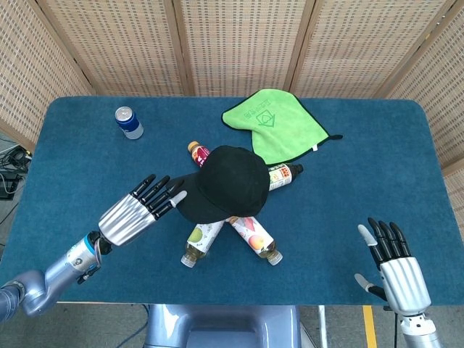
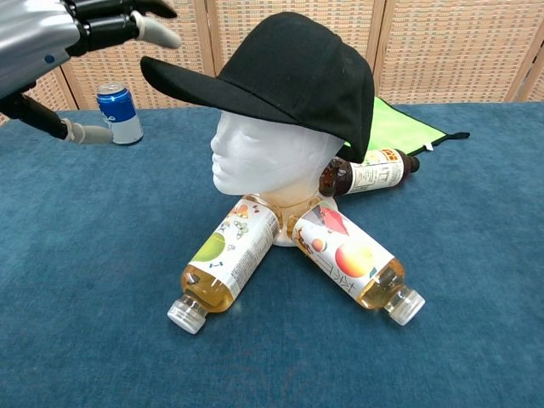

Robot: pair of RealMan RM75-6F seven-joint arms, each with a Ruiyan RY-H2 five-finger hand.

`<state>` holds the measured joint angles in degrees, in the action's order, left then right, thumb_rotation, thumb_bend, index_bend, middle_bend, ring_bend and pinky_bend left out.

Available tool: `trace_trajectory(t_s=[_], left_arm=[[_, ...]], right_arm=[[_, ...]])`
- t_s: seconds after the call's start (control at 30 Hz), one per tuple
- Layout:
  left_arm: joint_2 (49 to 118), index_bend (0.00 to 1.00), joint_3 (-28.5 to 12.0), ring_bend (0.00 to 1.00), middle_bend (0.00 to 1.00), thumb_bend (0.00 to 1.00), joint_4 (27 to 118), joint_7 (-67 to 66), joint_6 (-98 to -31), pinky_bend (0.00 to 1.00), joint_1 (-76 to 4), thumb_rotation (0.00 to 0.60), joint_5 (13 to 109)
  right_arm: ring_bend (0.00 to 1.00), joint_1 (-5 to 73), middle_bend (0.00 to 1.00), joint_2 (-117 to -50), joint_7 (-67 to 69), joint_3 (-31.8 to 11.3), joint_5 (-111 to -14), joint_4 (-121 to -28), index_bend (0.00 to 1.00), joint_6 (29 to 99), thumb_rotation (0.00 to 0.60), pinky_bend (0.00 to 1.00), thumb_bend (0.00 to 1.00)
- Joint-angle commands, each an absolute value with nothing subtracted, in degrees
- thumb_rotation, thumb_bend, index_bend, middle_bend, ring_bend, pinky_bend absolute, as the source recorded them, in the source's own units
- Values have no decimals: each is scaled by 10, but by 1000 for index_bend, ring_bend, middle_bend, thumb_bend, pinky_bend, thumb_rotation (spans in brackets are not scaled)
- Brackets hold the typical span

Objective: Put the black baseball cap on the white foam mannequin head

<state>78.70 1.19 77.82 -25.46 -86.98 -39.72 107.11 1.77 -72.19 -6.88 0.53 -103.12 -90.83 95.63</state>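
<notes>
Blue table; black cap on mannequin head; both hands empty, spread.

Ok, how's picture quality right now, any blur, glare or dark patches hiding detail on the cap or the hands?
Head view: even light, sharp; the black baseball cap reads as a flat dark patch hiding its seams and the head under it. Chest view: the left hand is close, cropped and slightly soft; the white foam mannequin head is clear under the brim's shade. No strong glare in either.

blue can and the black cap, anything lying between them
A red-labelled bottle lies there. In the head view the stretch of blue table cloth from the blue can to the black cap is bare up to that bottle, by the cap.
</notes>
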Motion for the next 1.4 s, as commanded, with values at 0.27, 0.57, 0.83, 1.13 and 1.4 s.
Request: trace_trajectory(t_s=[0.27, 0.57, 0.83, 1.13, 1.4], left_arm=[[806, 225, -5, 256, 177, 0, 775, -255, -865, 343, -380, 600, 1045], [847, 42, -39, 112, 0, 0, 807, -202, -984, 238, -307, 600, 1001], [846, 6, 7, 31, 0, 0, 847, -225, -1046, 178, -216, 600, 1003], [746, 0, 86, 0, 0, 0, 1026, -317, -994, 45, -137, 600, 947], [697, 0, 110, 0, 0, 0, 1125, -399, -952, 9, -117, 600, 926]], right_arm=[[0, 17, 0, -720, -66, 4, -1031, -909, 75, 959, 600, 0, 60], [0, 18, 0, -720, -68, 6, -1034, -909, 75, 958, 600, 0, 60], [0, 17, 0, -718, -73, 8, -1035, -912, 74, 955, 600, 0, 60], [0, 19, 0, -712, -88, 15, -1044, -926, 67, 946, 600, 0, 60], [0, 18, 0, -708, -94, 18, -1047, -934, 62, 945, 600, 0, 60]])
